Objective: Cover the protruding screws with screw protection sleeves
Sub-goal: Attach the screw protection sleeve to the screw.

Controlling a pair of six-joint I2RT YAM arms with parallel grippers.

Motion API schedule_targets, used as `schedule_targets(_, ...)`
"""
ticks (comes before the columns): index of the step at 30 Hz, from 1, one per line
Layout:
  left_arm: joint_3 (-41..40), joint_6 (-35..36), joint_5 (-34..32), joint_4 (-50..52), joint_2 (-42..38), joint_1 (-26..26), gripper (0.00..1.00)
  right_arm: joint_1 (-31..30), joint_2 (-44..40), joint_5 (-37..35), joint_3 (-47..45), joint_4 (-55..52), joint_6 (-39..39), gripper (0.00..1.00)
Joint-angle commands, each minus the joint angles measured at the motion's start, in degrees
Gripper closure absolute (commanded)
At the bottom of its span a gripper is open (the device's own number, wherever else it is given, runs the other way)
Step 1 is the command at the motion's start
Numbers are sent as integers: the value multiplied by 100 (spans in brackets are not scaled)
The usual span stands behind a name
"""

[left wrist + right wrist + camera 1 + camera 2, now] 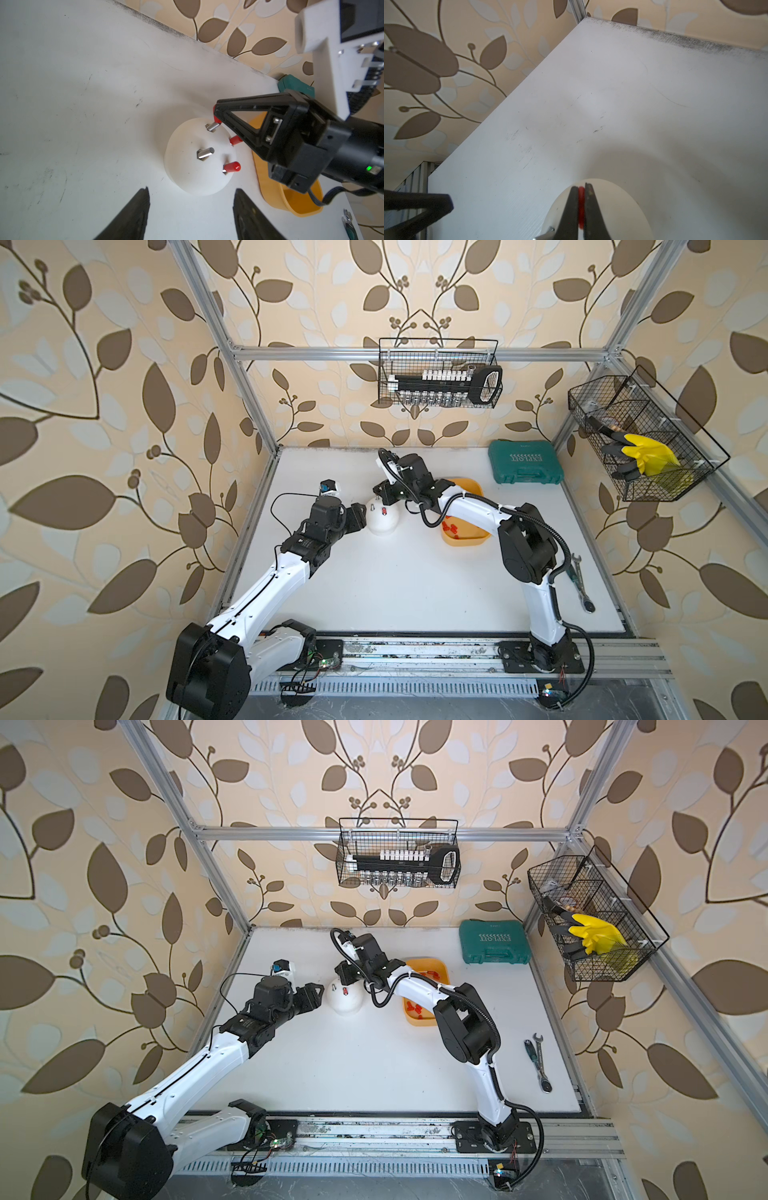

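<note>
The white dome [187,172] stands on the table, left of the yellow-orange tray [465,542]. In the left wrist view two of its protruding screws wear red screw protection sleeves [232,166]; the middle screw [205,153] is bare. My right gripper [581,188] is shut on a red sleeve [581,205], and holds it at the tip of another bare screw [213,126]. My left gripper [191,193] is open, just short of the dome on its left side, touching nothing. Several loose sleeves [451,527] lie in the tray, partly hidden by the right arm.
A green tool case [525,462] lies at the back right. Two wrenches [582,585] lie near the right edge. Wire baskets hang on the back rail [440,373] and the right rail [640,435]. A small white-and-blue device [329,488] sits behind the left gripper.
</note>
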State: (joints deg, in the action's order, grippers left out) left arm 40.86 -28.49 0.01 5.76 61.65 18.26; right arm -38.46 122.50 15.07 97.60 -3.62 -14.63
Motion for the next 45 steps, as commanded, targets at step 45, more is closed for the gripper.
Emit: schedule_targets(45, -61, 133, -5, -383, 163, -51, 34, 305, -939, 519, -2518, 2837, -163, 93)
